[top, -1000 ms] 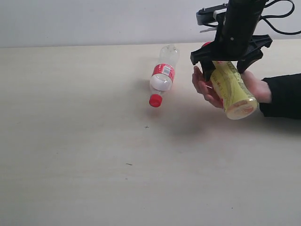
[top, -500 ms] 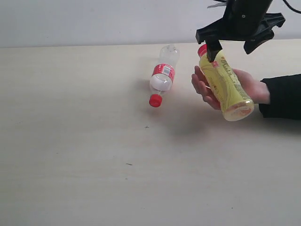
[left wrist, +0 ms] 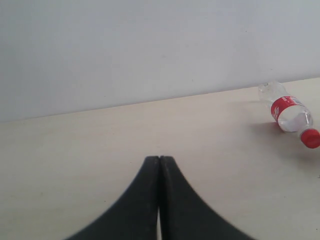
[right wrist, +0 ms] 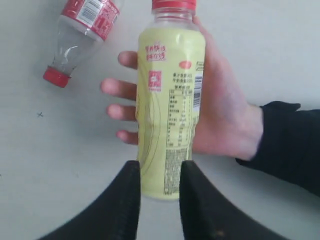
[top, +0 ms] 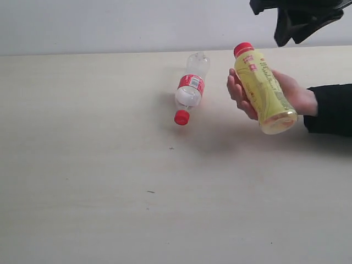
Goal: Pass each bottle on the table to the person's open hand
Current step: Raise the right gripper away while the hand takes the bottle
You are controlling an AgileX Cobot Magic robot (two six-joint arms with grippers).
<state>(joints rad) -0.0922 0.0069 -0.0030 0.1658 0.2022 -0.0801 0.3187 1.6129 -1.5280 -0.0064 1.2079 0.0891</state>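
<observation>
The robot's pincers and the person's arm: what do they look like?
The left gripper and right gripper each have two black fingers that curve and taper toward rounded tips. No markings or cables show. The person's hand is bare, with a black sleeve reaching the wrist.

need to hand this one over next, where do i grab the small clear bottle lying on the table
Take the small clear bottle across its body at the red label, coming straight down from above and closing across its long axis. It lies flat on the table with bare surface on both sides. The red cap end looks narrower and likelier to slip.
</observation>
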